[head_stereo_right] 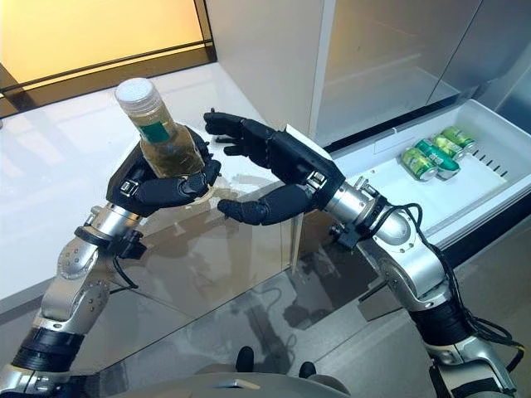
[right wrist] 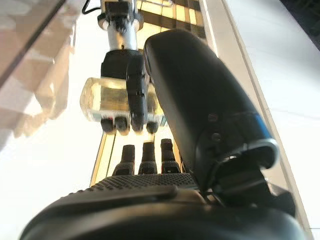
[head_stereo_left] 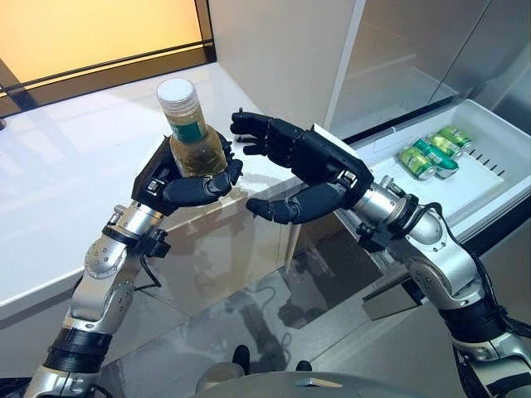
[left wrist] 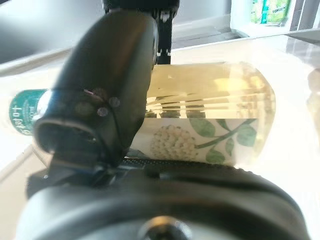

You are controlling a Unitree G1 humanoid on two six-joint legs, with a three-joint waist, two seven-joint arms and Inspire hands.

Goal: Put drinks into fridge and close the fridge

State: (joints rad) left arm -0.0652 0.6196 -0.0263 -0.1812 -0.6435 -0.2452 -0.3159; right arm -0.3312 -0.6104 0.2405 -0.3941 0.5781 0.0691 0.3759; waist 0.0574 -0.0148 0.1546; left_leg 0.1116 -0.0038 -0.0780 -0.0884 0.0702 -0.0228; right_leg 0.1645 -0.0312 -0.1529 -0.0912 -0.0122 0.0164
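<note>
A clear bottle of pale yellow drink, with a white cap and green label, is held upright above the white counter's edge. My left hand is shut round its lower body; the left wrist view shows the bottle lying against the palm under the thumb. My right hand is open just right of the bottle, fingers spread toward it and thumb below, not touching it. The right wrist view shows the bottle beyond those fingers. To the right, the fridge drawer stands pulled out with green cans inside.
The white counter stretches to the left and behind, with a glossy panel below its front edge. Tall grey fridge panels rise behind the open drawer. An amber window strip runs along the back left.
</note>
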